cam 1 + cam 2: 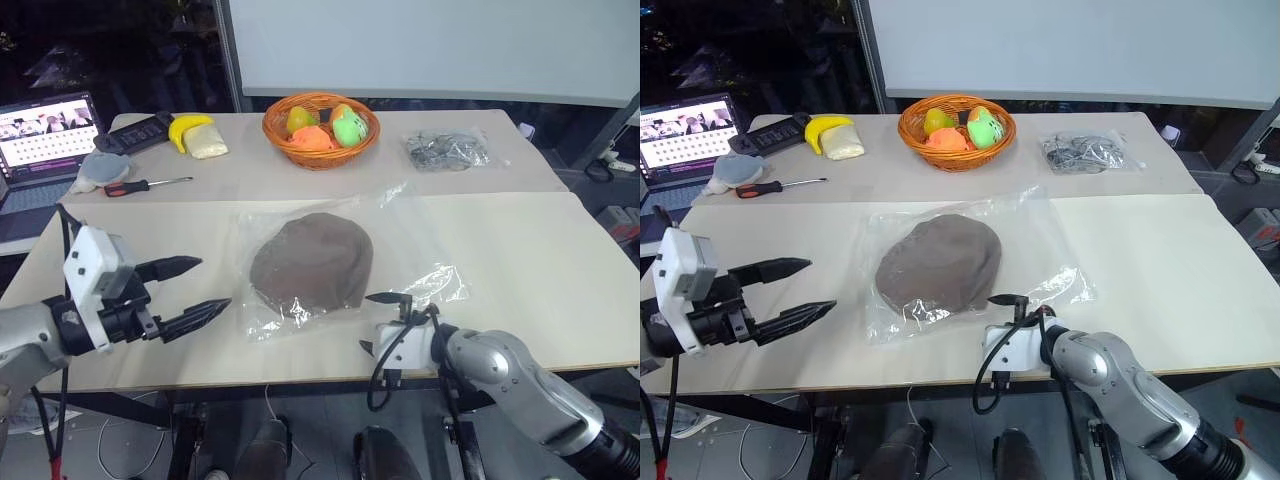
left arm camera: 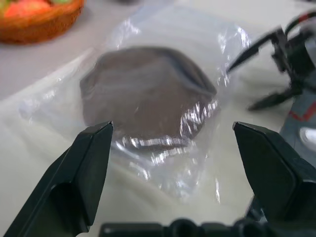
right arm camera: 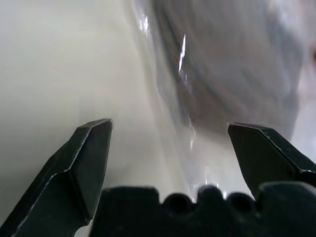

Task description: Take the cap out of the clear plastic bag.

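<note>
On the near table, mid-front | the cap [image 1: 312, 263] lay flat inside the clear plastic bag [image 1: 420, 240] (bag not opened) | left gripper [image 1: 198, 288] hovered just left of it, fingers wide apart, empty; right gripper [image 1: 378, 322] sat at the bag's near edge, fingers apart too, holding nothing

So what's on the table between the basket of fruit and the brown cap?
Nothing but bare table and the top edge of the clear plastic bag around the cap, seen in the left eye view below the basket.
</note>
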You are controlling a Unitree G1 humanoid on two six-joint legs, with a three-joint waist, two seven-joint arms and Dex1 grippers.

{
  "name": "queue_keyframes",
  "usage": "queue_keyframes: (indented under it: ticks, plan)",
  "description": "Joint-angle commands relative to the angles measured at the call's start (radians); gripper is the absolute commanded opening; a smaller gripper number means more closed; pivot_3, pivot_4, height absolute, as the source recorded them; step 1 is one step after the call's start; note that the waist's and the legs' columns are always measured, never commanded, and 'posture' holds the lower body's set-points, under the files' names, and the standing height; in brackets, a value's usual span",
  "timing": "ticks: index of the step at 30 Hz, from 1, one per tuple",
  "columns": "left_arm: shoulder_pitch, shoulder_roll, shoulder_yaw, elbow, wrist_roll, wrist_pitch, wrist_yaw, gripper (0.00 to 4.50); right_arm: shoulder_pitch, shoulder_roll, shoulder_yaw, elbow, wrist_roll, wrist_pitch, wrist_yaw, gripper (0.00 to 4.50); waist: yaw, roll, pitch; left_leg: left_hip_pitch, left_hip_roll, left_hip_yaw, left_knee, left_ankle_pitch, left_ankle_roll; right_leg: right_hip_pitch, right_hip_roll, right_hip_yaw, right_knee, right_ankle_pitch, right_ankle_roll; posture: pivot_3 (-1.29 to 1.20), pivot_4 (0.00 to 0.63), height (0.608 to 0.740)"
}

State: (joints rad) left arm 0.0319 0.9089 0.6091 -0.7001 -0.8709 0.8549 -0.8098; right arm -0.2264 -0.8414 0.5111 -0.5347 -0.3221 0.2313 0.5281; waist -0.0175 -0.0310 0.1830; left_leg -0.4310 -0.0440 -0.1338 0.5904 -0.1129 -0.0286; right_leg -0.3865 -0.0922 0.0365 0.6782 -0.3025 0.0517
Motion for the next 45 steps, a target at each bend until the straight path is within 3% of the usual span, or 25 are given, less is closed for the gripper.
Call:
queue_keyframes:
  ticks: [1, 6, 9, 19, 20, 22, 31, 43, 45]
  plan:
    - [-0.051, 0.023, -0.036, 0.017, -0.014, 0.000, 0.038, 4.16, -0.066, 0.120, 0.002, 0.055, -0.125, -0.070, -0.097, 4.50, -0.001, 0.000, 0.000, 0.000, 0.001, 0.001, 0.000, 0.000, 0.000, 0.000, 0.001, 0.001, 0.000, 0.000, -0.001, 0.00, 0.150, 0.740]
    - [-0.088, 0.061, -0.063, 0.065, 0.004, -0.012, 0.029, 4.16, -0.129, 0.319, 0.051, 0.271, -0.194, -0.139, -0.172, 4.50, -0.006, -0.001, 0.000, 0.002, 0.005, 0.002, -0.001, -0.001, -0.002, -0.001, 0.006, 0.002, 0.000, 0.003, -0.005, 0.00, 0.150, 0.740]
    - [-0.113, 0.071, -0.075, 0.085, 0.000, -0.016, 0.032, 4.16, -0.161, 0.381, 0.075, 0.387, -0.198, -0.201, -0.165, 4.50, -0.007, -0.001, 0.000, 0.002, 0.005, 0.002, -0.001, -0.001, -0.002, -0.001, 0.007, 0.003, 0.000, 0.006, -0.009, 0.00, 0.150, 0.740]
    - [-0.143, 0.042, -0.149, 0.121, 0.024, -0.057, 0.038, 4.16, -0.257, 0.414, 0.167, 0.688, -0.288, -0.354, -0.065, 4.50, -0.028, -0.001, -0.001, 0.015, 0.014, 0.004, -0.002, -0.002, -0.003, 0.008, 0.017, 0.005, 0.000, 0.005, -0.008, 0.00, 0.150, 0.740]
    - [-0.144, 0.036, -0.152, 0.119, 0.019, -0.057, 0.043, 4.19, -0.254, 0.418, 0.166, 0.698, -0.282, -0.356, -0.054, 3.98, -0.028, -0.001, -0.001, 0.020, 0.014, 0.004, -0.003, -0.003, -0.004, 0.013, 0.017, 0.005, 0.000, 0.004, -0.009, 0.00, 0.150, 0.740]
    - [-0.144, 0.031, -0.154, 0.109, 0.013, -0.055, 0.050, 4.19, -0.246, 0.417, 0.162, 0.711, -0.272, -0.363, -0.025, 3.41, -0.027, -0.002, -0.002, 0.027, 0.017, 0.004, -0.004, -0.006, -0.010, 0.019, 0.017, 0.006, 0.000, 0.001, -0.013, 0.00, 0.150, 0.740]
    - [-0.148, 0.027, -0.150, 0.127, 0.013, -0.063, 0.058, 4.19, -0.240, 0.428, 0.138, 0.744, -0.246, -0.337, 0.071, 0.31, -0.025, -0.004, -0.004, 0.027, 0.018, 0.005, -0.004, -0.008, -0.012, 0.020, 0.017, 0.006, 0.000, -0.002, -0.018, 0.00, 0.150, 0.740]
    - [-0.125, 0.024, -0.139, 0.125, 0.025, -0.074, 0.061, 4.19, -0.281, 0.446, 0.048, 0.754, -0.276, -0.275, 0.013, 0.31, -0.022, -0.004, -0.005, 0.027, 0.020, 0.005, -0.004, -0.009, -0.014, 0.019, 0.017, 0.006, -0.001, -0.002, -0.018, 0.00, 0.150, 0.740]
    - [-0.124, 0.024, -0.139, 0.127, 0.030, -0.078, 0.064, 4.19, -0.310, 0.398, 0.026, 0.741, -0.283, -0.340, -0.003, 0.31, -0.019, -0.004, -0.004, 0.025, 0.020, 0.005, -0.004, -0.009, -0.014, 0.018, 0.017, 0.005, -0.001, -0.002, -0.018, 0.00, 0.150, 0.740]
